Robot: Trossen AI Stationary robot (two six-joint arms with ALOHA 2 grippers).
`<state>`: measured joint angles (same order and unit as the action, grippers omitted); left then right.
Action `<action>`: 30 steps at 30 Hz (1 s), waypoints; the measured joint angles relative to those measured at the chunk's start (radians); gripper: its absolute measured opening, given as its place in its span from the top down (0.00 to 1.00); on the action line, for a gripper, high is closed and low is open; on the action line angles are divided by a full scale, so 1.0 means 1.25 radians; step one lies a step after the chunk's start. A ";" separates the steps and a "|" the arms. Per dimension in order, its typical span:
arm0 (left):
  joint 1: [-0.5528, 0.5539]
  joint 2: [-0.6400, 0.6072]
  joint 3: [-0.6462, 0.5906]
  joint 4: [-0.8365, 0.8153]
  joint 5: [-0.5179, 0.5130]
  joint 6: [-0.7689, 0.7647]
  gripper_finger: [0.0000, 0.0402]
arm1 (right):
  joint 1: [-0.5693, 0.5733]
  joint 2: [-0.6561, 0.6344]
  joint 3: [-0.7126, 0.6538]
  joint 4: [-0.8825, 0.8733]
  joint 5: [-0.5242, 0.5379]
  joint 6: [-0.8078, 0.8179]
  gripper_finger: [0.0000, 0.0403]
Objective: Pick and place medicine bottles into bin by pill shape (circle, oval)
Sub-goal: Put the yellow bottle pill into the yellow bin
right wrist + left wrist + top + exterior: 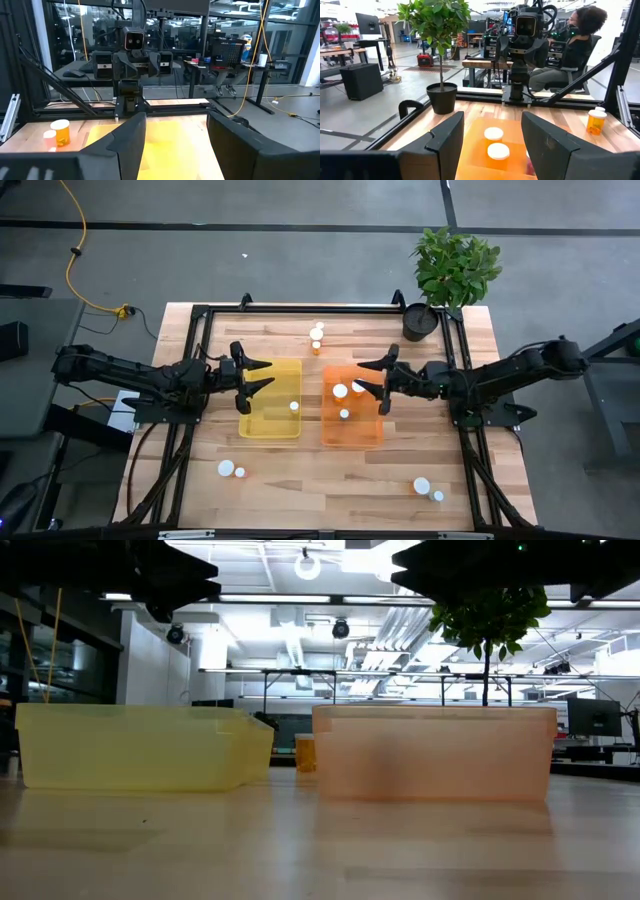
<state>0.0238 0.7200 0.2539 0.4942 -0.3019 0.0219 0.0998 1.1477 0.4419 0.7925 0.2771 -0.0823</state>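
We are hovering left gripper (262, 375) over translucent yellow plastic bin (271, 413), right gripper (371, 383) over translucent orange plastic bin (352, 432), both jaws spread, empty. Between picks; next reaching orange white-capped medicine bottles (316, 338) at twelve o'clock.

Tabletop (300, 470): pale wood planks, smooth, low sheen.
Yellow bin (262, 426): translucent plastic, lightly frosted.
Orange bin (352, 432): same translucent plastic.
Medicine bottles (596, 122): clear orange plastic, smooth white caps.
Left hand (262, 376), right hand (368, 377): matt black plastic fingers.
Frame (190, 330): black metal.
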 joint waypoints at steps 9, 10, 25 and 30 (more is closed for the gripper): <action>0.000 0.000 0.000 0.000 0.000 -0.001 0.53 | 0.000 0.009 0.006 -0.002 0.002 0.002 0.49; 0.000 0.000 0.000 0.000 0.000 -0.001 0.53 | 0.000 0.009 0.006 -0.002 0.002 0.002 0.49; 0.000 0.000 0.000 0.003 0.119 -0.081 0.49 | 0.000 0.009 0.006 -0.003 0.002 0.002 0.49; 0.000 0.000 0.000 0.003 0.211 -0.136 0.38 | 0.000 0.009 0.006 -0.004 0.002 0.002 0.49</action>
<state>0.0235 0.7200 0.2539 0.4976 -0.0377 -0.1476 0.0998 1.1587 0.4488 0.7876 0.2802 -0.0792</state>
